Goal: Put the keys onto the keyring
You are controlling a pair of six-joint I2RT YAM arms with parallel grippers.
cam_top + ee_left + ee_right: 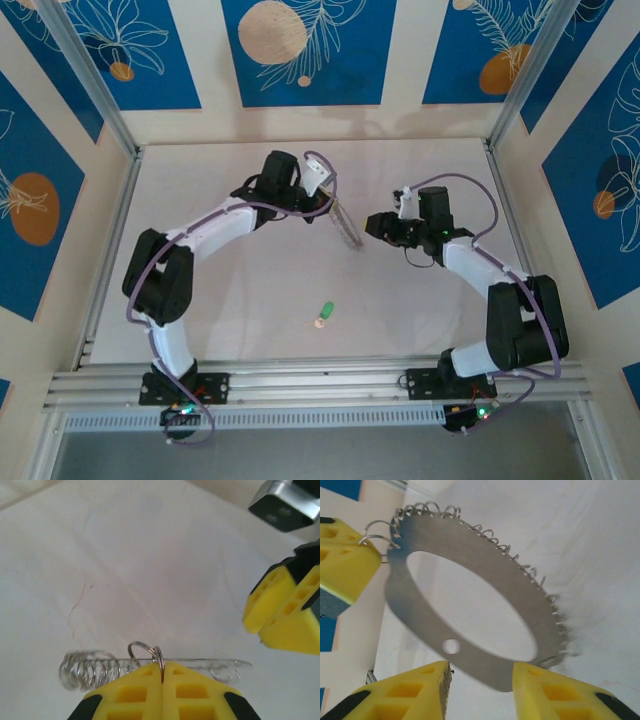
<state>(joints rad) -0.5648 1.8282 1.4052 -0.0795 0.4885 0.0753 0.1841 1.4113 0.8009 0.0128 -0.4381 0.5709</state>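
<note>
The keyring (347, 230) is a flat grey metal oval with a wire coil along one edge, hanging tilted above the table. My left gripper (330, 205) is shut on a small split ring (145, 650) at its end. In the left wrist view the coil (87, 669) lies just past the closed left gripper (163, 667). My right gripper (372, 226) is open. In the right wrist view the keyring (427, 535) hangs with its lower rim just beyond the right gripper (481, 666). A small key (324, 313) with a green head lies on the table nearer the front.
The white tabletop (240, 300) is bounded by metal rails at the sides and front. Patterned blue and cream walls stand behind. The right gripper's yellow fingers (285, 607) hang close to the right of the keyring in the left wrist view.
</note>
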